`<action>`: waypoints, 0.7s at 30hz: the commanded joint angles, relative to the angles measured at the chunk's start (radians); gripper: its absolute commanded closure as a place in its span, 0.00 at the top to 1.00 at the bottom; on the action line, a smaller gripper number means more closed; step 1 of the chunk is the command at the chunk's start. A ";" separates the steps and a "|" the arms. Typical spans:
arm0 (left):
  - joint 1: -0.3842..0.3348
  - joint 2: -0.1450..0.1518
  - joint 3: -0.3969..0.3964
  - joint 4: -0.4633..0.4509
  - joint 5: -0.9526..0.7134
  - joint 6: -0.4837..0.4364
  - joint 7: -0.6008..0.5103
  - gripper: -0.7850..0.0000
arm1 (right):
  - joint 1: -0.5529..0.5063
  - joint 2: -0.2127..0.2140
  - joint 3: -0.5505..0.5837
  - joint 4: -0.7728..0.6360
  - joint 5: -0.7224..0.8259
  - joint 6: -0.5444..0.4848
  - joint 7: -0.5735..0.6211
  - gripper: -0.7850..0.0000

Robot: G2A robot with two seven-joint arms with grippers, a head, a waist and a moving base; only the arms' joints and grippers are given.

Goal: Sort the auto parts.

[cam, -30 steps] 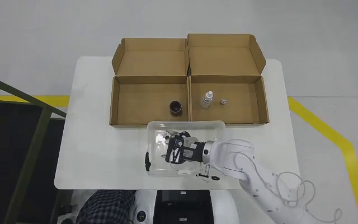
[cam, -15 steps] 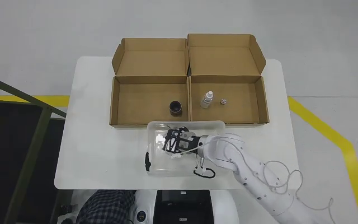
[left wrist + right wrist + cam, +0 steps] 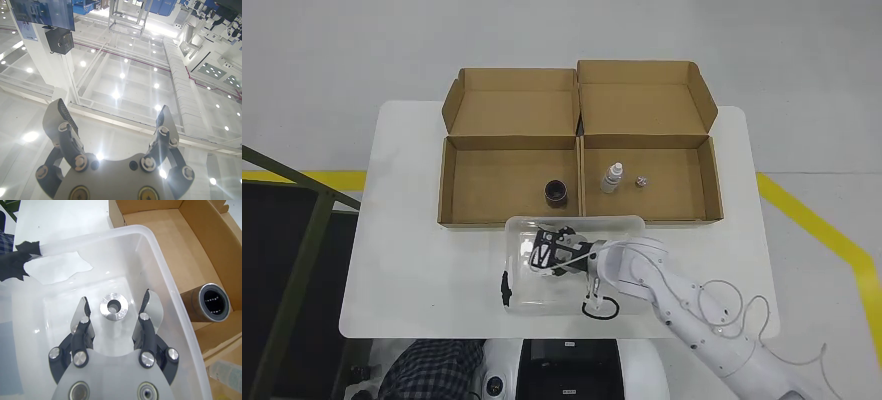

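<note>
Your right gripper [image 3: 115,297] hangs wide open inside the clear plastic bin [image 3: 166,262], straddling a shiny silver metal ring [image 3: 114,308] lying on the bin's floor. Close too high and the smooth ring could skid toward the bin's wall.

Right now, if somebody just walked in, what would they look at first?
Probably the right gripper, open inside the clear plastic tub and aimed at a shiny metal ring lying on the tub's floor. Behind the tub, the left-hand cardboard box holds a dark cylinder, and the right-hand cardboard box holds a small white bottle.
</note>
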 commanded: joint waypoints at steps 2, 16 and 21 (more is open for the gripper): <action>0.000 0.000 0.000 0.000 0.000 0.000 0.000 1.00 | 0.005 -0.004 -0.005 0.010 -0.001 0.000 0.002 0.49; 0.000 0.000 0.000 0.000 0.000 0.000 0.000 1.00 | 0.003 -0.009 -0.003 0.005 -0.009 -0.030 0.016 0.00; 0.000 0.000 0.000 0.000 0.000 0.000 0.000 1.00 | -0.020 -0.001 0.024 -0.037 0.007 -0.062 0.006 0.00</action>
